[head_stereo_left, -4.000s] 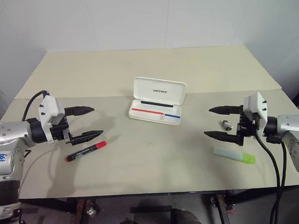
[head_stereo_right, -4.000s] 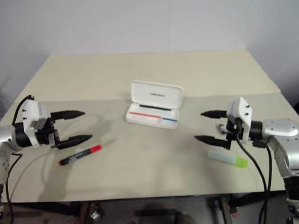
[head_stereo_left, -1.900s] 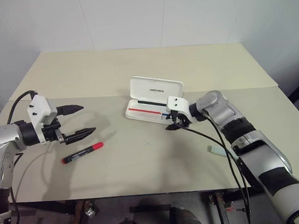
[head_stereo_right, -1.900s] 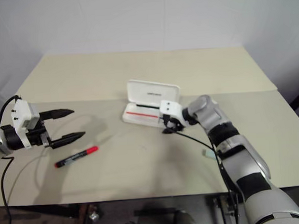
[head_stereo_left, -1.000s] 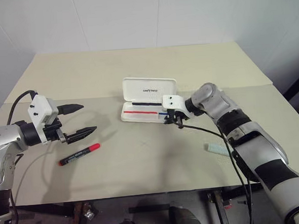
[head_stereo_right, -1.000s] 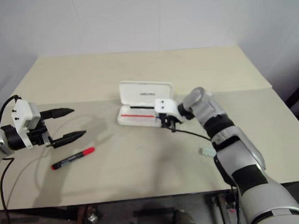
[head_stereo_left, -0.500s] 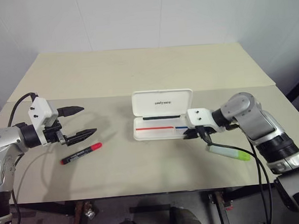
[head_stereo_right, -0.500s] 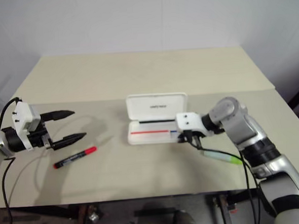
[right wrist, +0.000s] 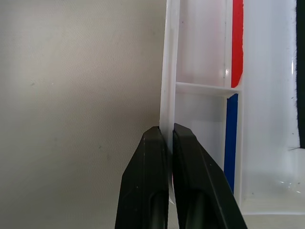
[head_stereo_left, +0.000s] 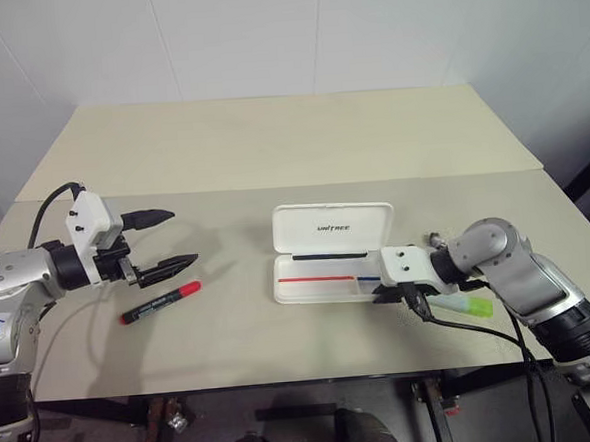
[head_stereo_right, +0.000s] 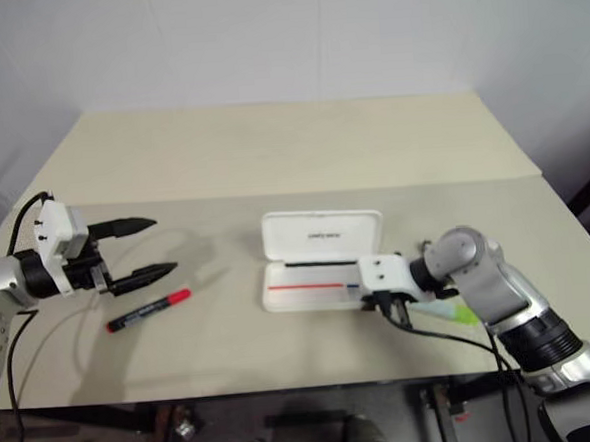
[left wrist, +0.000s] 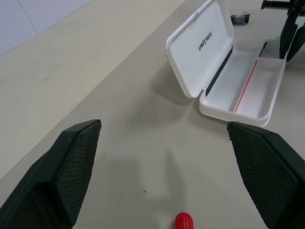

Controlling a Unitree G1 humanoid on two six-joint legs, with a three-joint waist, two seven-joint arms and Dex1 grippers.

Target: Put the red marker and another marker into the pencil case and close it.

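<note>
The white pencil case (head_stereo_left: 331, 241) lies open right of the table's middle, lid upright, with a red and blue stripe inside. My right gripper (head_stereo_left: 385, 295) is shut on the thin front wall of the case (right wrist: 170, 81) near its right end. The pale green highlighter (head_stereo_left: 462, 305) lies just right of that gripper, partly under my wrist. The red marker (head_stereo_left: 164, 302), black with a red cap, lies at the left near the front. My left gripper (head_stereo_left: 174, 238) hovers open just behind it; the red cap (left wrist: 184, 222) shows between and below its fingers.
A small grey object (head_stereo_left: 434, 239) lies right of the case lid. The beige table (head_stereo_left: 271, 152) has a seam across it behind the case, and its front edge runs close below the marker and highlighter.
My right gripper has pulled back toward the front right, dragging the open case with it until it lies next to the highlighter. The left gripper has stayed put.
</note>
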